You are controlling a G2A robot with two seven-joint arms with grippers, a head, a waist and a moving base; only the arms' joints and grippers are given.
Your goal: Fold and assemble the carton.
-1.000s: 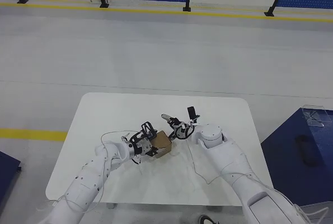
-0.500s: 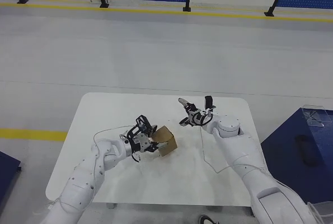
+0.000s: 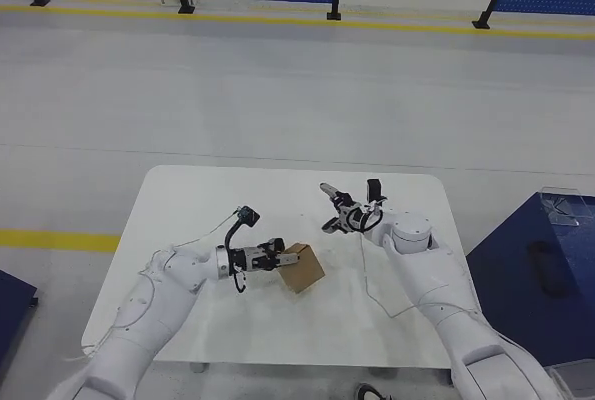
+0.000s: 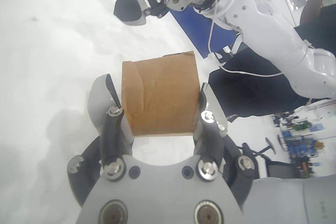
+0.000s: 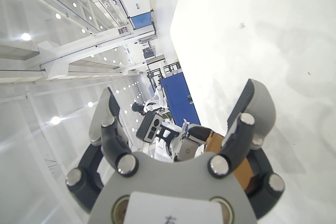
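Grey left pincer (image 4: 157, 83): easing open at the flanks of the brown carton (image 3: 303, 268), which sits mid-counter (image 3: 307, 330). Right pincer (image 3: 349, 192): spread wide, empty, apart beyond it. Step, judged: steadying the formed box. Next likely calls for pressing any loose flaps shut.

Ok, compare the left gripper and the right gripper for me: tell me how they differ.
The left gripper is easing open around the brown carton, one finger on each side; the right gripper is open with nothing between its fingers. The left gripper is near the middle of the table; the right gripper is nearer its far edge, apart from the carton. Both share the same grey two-finger build with dark pads.
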